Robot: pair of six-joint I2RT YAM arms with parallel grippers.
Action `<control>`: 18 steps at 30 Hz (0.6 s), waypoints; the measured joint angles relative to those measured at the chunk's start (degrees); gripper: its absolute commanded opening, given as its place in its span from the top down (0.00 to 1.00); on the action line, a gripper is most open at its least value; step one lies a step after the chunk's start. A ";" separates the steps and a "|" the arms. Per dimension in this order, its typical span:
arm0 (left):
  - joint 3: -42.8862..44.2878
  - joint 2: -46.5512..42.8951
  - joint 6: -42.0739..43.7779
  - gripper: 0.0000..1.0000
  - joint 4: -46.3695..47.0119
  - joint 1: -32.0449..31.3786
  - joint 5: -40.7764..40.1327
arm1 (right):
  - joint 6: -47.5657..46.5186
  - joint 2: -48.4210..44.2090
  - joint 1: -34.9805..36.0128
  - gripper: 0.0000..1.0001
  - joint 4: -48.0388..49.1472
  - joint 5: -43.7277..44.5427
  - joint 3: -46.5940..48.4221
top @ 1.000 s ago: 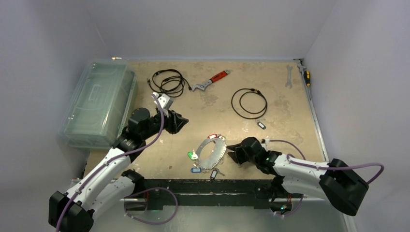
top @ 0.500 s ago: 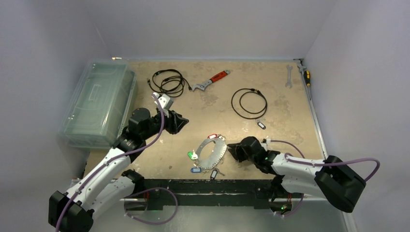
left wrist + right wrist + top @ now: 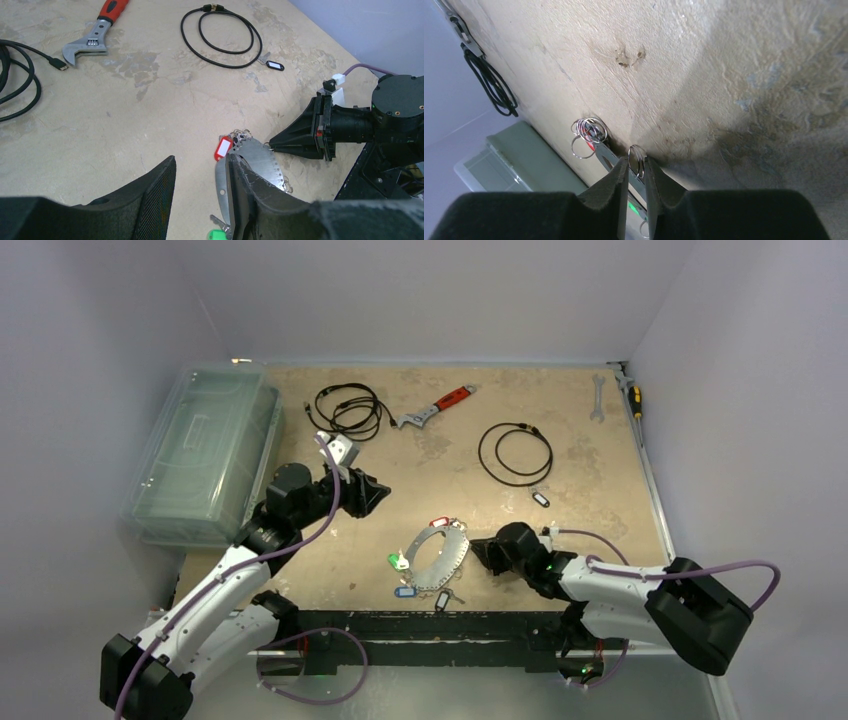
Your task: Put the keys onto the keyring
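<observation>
Right claw [image 3: 636, 169] nearer the keyring [image 3: 260, 160], closing on its small ring [image 3: 637, 154] (wrist view only); left claw [image 3: 200, 165] agape.

The table [image 3: 560, 420] is showing mottled tan with paler, washed-out patches. At lower centre of the top view the keyring [image 3: 449, 558] is gleaming plain grey, and the keys [image 3: 404, 591] around it are carrying blue, green, red and dark tags (the red one is bearing a white label). Toward upper centre a wrench [image 3: 440, 406] is sporting a red handle, the cable loops [image 3: 212, 8] are showing black, and the box [image 3: 205, 455] at left is glowing translucent pale green.
</observation>
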 measured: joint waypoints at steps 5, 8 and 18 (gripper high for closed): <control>0.00 0.13 0.00 0.60 -0.02 -0.24 -0.15 | 0.00 0.35 -0.02 0.91 0.57 0.15 -0.28; 0.00 0.20 0.00 0.60 -0.02 -0.24 -0.17 | -0.07 0.46 -0.15 1.00 0.90 0.15 -0.48; 0.00 0.22 0.00 0.61 -0.04 -0.28 -0.20 | -2.45 -3.63 -0.37 1.00 -1.97 2.10 -0.85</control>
